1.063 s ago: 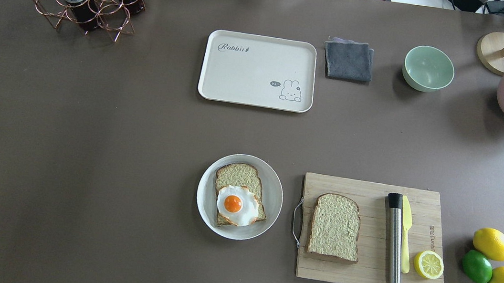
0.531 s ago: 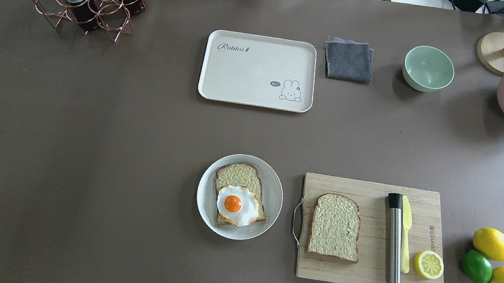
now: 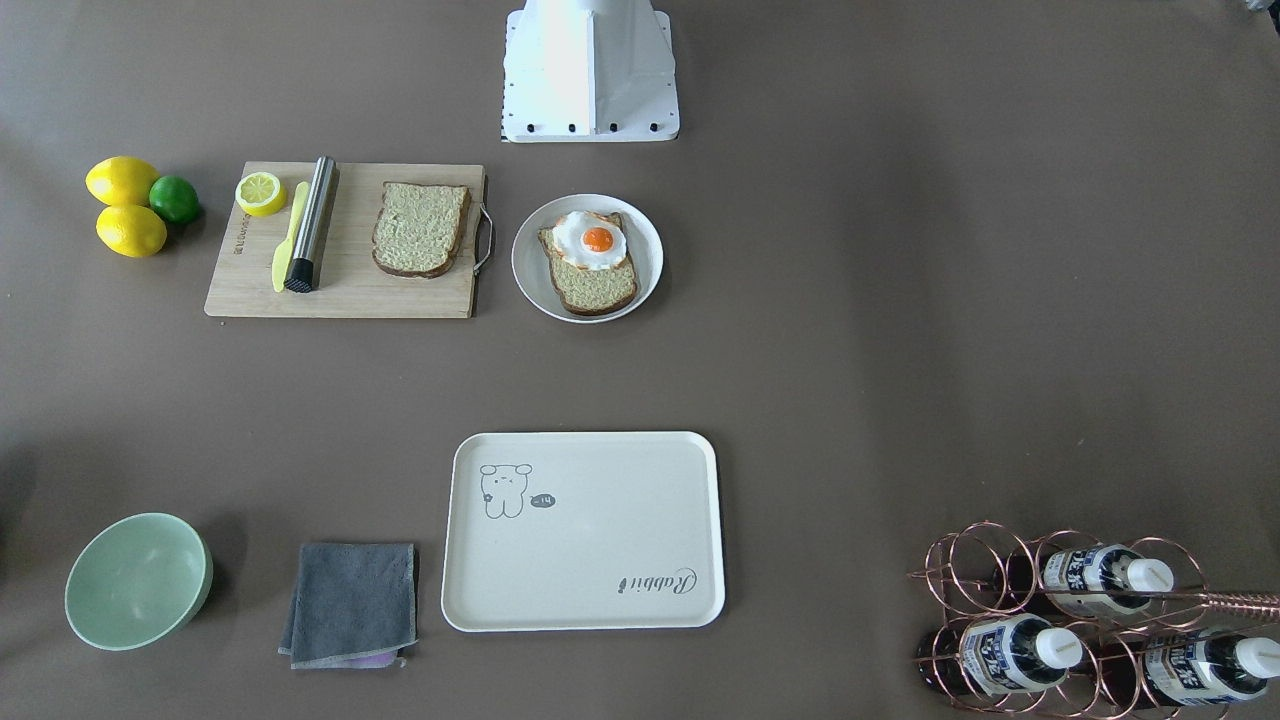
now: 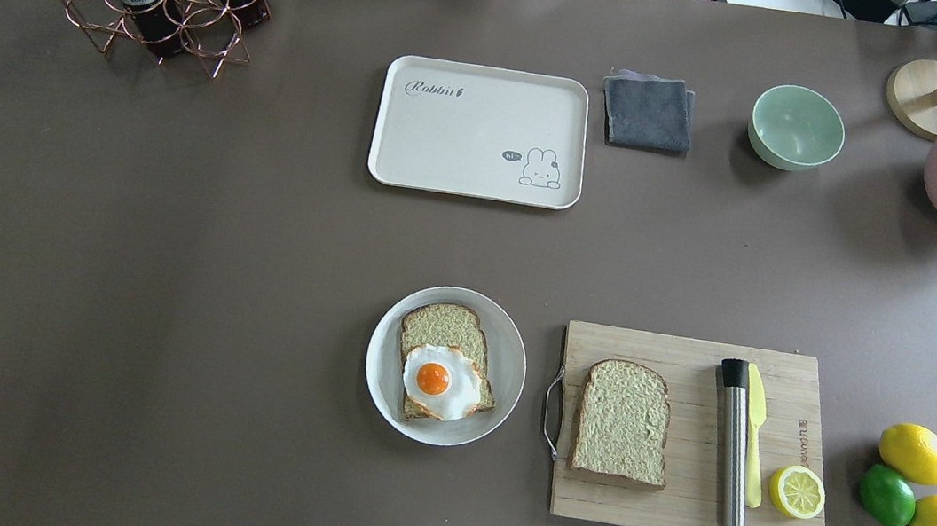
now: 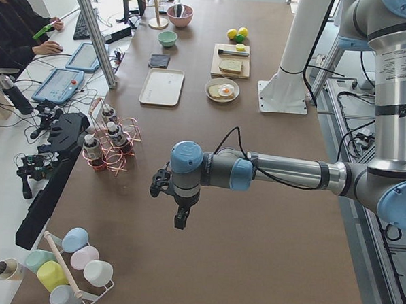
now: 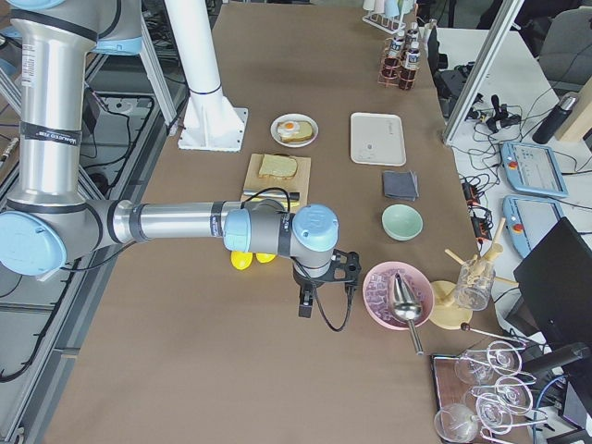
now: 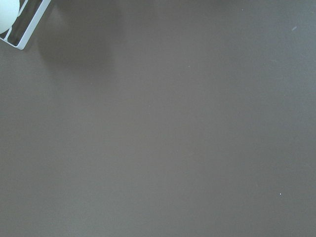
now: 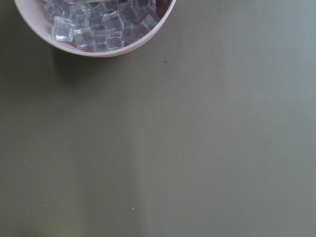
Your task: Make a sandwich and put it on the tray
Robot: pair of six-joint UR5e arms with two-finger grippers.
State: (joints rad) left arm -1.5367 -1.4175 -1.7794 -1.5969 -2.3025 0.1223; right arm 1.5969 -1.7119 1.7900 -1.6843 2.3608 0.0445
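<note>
Overhead exterior: egg (image 4: 440, 382) on bottom slice (image 4: 443, 327) on plate (image 4: 381, 395), near the base; second slice (image 4: 623, 421) on cutting board (image 4: 671, 502) just beside; tray (image 4: 478, 131) well apart. Risk of shoving the egg off by landing the second slice skewed.

Exterior front-facing: cloth (image 3: 350, 600) and green bowl (image 3: 135, 580) beside tray, off the plate-to-tray line.

Exterior left: left gripper (image 5: 179, 223) far off near bottle rack (image 5: 111, 150); cannot tell whether spread or pressed together.

Exterior right: right gripper (image 6: 303, 305) just beside ice bowl (image 6: 368, 301), likewise cannot tell; could clip lemons (image 6: 242, 260) swinging in.

Egg-topped sandwich (image 4: 445, 366), well apart from tray (image 4: 466, 133)
</note>
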